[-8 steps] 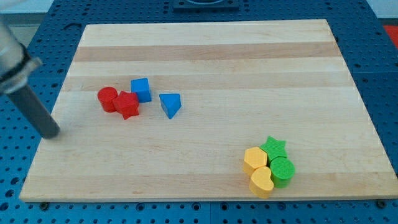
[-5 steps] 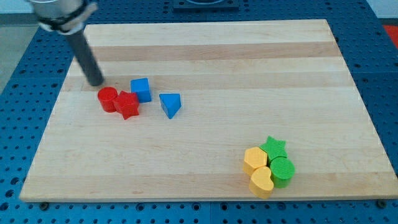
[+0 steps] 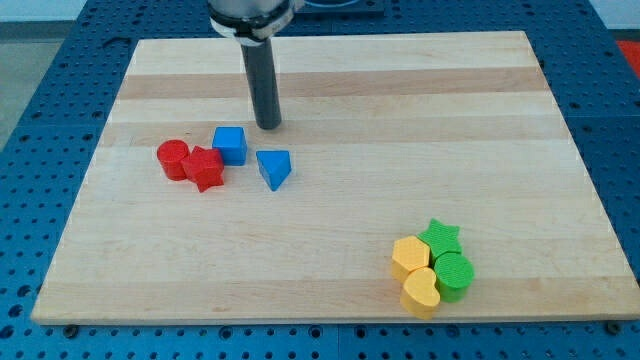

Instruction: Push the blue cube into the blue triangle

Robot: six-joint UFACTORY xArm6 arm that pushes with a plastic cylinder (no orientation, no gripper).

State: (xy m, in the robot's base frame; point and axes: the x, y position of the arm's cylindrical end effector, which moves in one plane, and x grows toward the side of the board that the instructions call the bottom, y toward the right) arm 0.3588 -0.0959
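Observation:
The blue cube [image 3: 229, 145] sits on the wooden board [image 3: 330, 90] left of centre. The blue triangle [image 3: 273, 168] lies just to its lower right, a small gap apart. My tip [image 3: 268, 126] rests on the board just above and to the right of the blue cube, straight above the blue triangle, touching neither.
A red cylinder [image 3: 172, 159] and a red star [image 3: 204, 168] sit touching each other just left of the blue cube. At the lower right cluster a green star [image 3: 439, 238], a green cylinder [image 3: 454, 275], a yellow hexagon [image 3: 410, 256] and a yellow heart [image 3: 421, 292].
My tip has swept from the board's left edge up and to the right, past the red blocks, to a spot just above-right of the blue cube. Only the blue cube has moved, slightly to the right.

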